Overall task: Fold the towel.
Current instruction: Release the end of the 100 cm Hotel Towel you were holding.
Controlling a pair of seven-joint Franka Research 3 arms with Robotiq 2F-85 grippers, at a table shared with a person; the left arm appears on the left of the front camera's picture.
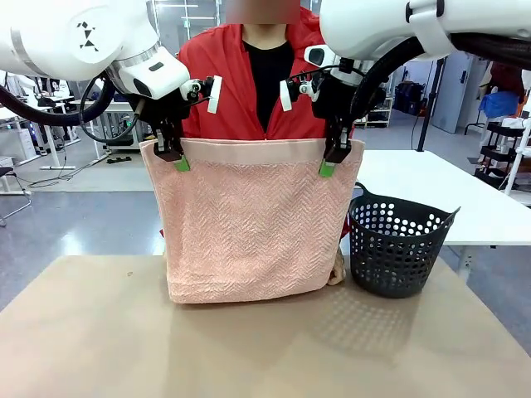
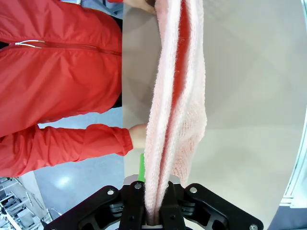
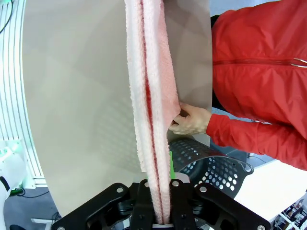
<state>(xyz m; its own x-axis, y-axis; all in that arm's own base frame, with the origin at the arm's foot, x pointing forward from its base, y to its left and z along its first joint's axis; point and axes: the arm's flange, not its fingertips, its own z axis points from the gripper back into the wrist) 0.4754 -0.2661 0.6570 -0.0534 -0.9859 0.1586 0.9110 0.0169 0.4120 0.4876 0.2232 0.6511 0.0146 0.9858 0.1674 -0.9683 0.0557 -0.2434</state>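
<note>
Both grippers, left [image 1: 176,157] and right [image 1: 332,161], pinch towel [image 1: 245,232] top corners, hanging above table [image 1: 249,348]; person's hand [image 3: 192,120] at lower edge.

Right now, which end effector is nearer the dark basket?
The right. The right end effector grips the towel at the corner nearest the basket; the left end effector grips the opposite corner.

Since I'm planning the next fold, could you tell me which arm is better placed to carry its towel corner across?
Probably the right. The left gripper and right gripper each clamp a top corner of the towel, but the basket stands beside the right edge; swinging leftwards moves away from it.
</note>
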